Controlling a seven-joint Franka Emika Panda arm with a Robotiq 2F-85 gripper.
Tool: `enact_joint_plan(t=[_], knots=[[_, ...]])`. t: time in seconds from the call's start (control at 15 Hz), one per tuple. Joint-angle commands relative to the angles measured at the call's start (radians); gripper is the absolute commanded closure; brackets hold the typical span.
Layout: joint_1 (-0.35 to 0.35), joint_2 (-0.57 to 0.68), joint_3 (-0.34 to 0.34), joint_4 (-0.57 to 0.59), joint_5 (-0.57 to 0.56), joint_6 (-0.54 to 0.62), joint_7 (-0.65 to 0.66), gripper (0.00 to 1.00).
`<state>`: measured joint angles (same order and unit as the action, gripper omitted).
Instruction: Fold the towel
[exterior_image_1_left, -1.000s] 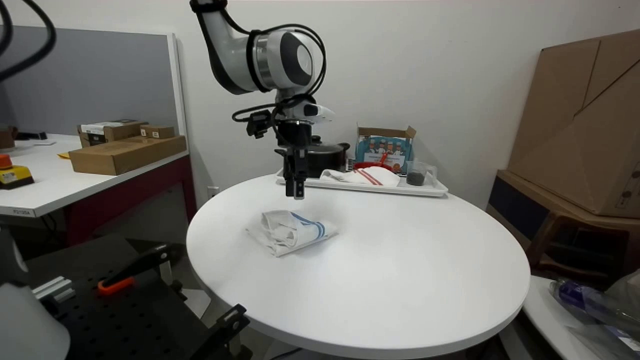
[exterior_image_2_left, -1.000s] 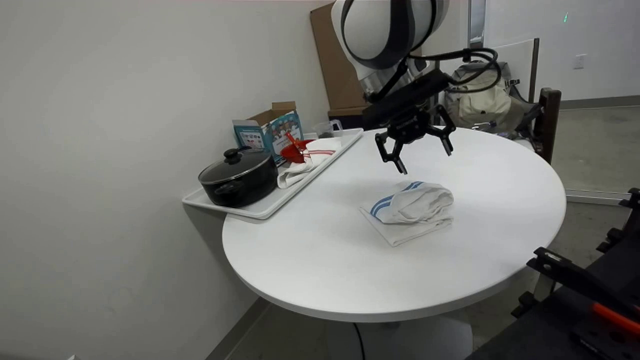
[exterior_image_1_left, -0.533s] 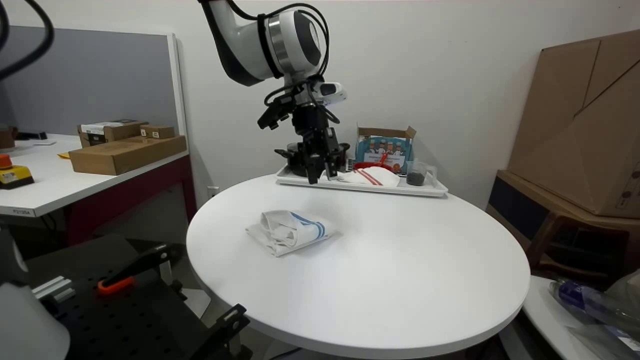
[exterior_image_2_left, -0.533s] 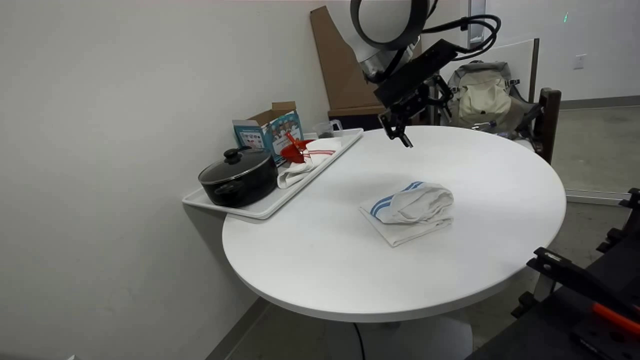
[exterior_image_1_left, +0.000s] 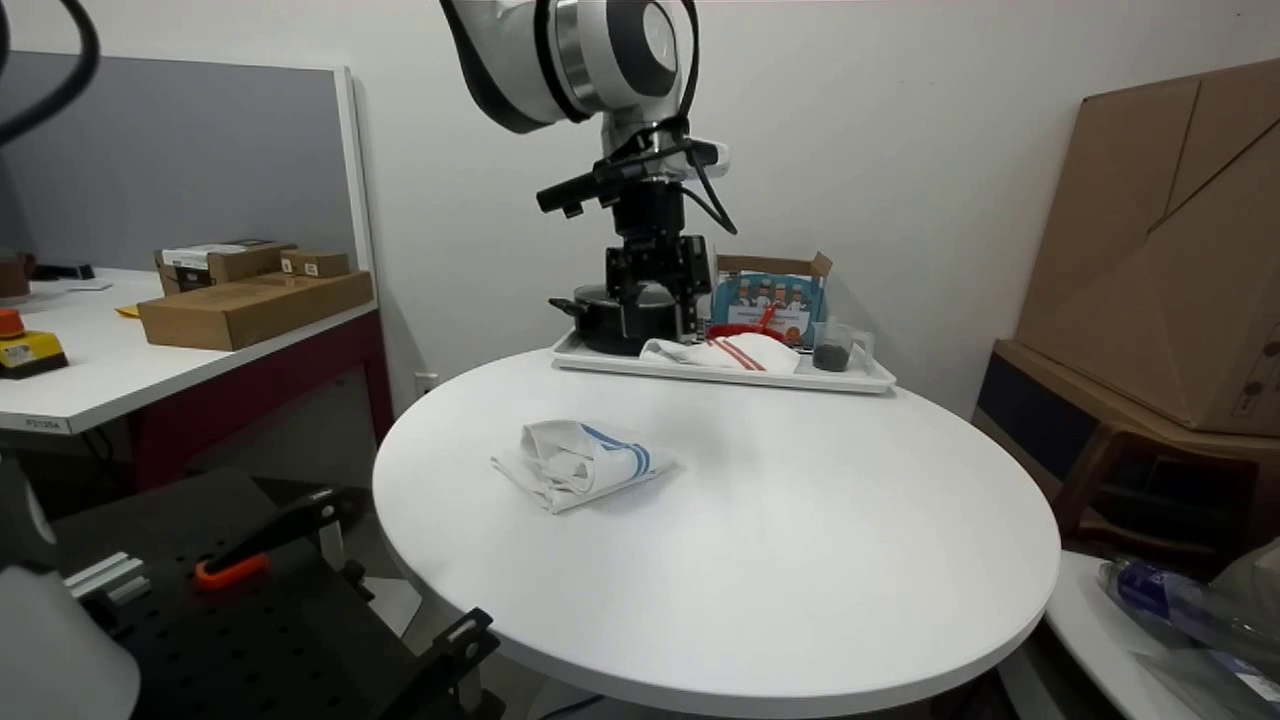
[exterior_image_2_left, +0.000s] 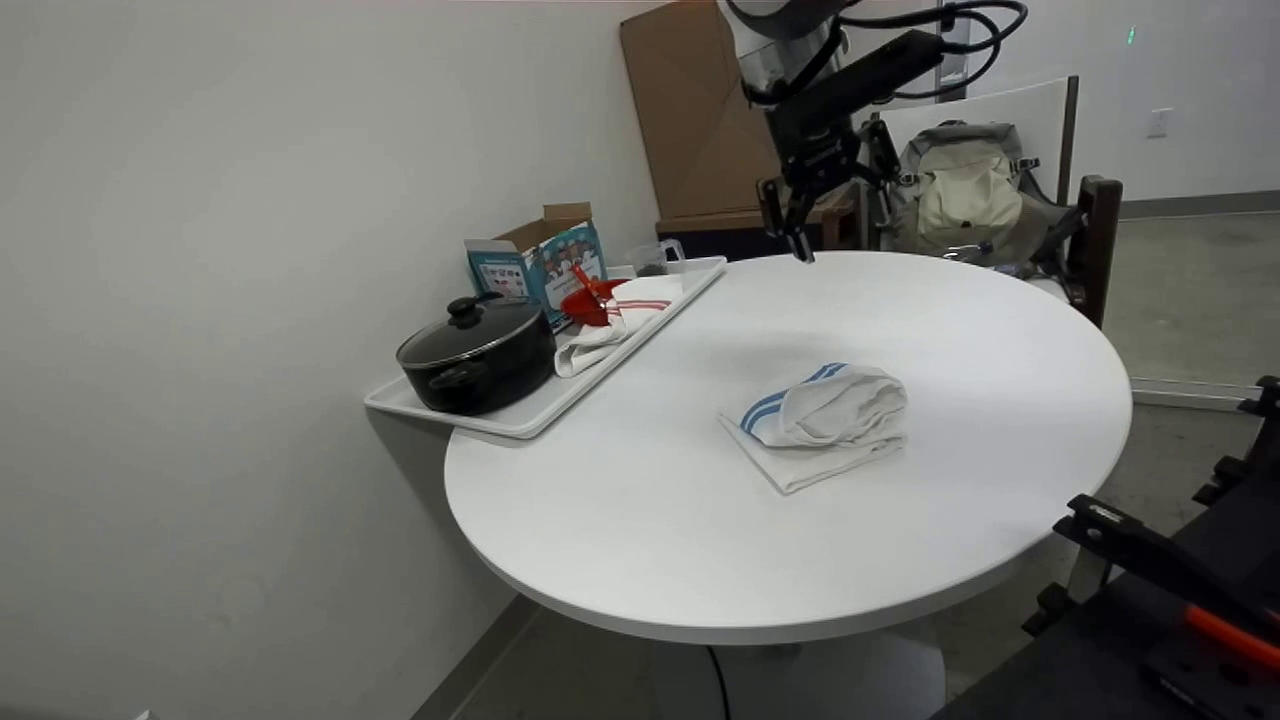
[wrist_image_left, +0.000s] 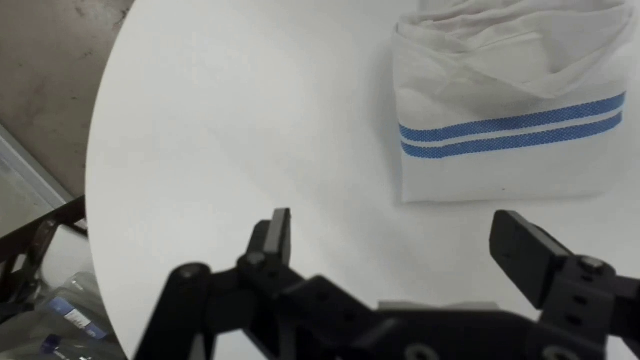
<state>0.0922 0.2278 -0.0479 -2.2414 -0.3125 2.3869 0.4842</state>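
The towel (exterior_image_2_left: 820, 425) is laid on the round white surface (exterior_image_2_left: 650, 530), folded in layers; its upper part is loosely crumpled, and two blue stripes are shown. Higher than the towel and apart from it, the claw (wrist_image_left: 392, 222) is held in the air, its jaws spread wide. Well apart from the towel, a black pot (exterior_image_2_left: 480, 365) is carried by the tray (exterior_image_2_left: 528, 412).

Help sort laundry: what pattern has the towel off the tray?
White towel, two blue stripes; clearest in wrist view.
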Motion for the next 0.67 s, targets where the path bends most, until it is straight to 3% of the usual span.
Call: enact_joint_plan(t=[0.0, 0.27, 0.33, 0.6], knots=[[-0.061, -0.05, 0.042, -0.027, 0.252, -0.019, -0.198, 0.0], [-0.079, -0.06, 0.043, -0.018, 0.404, -0.088, -0.267, 0.0], [-0.063, -0.032, 0.033, -0.006, 0.351, -0.057, -0.232, 0.0], [-0.068, -0.039, 0.033, -0.006, 0.374, -0.074, -0.237, 0.0]])
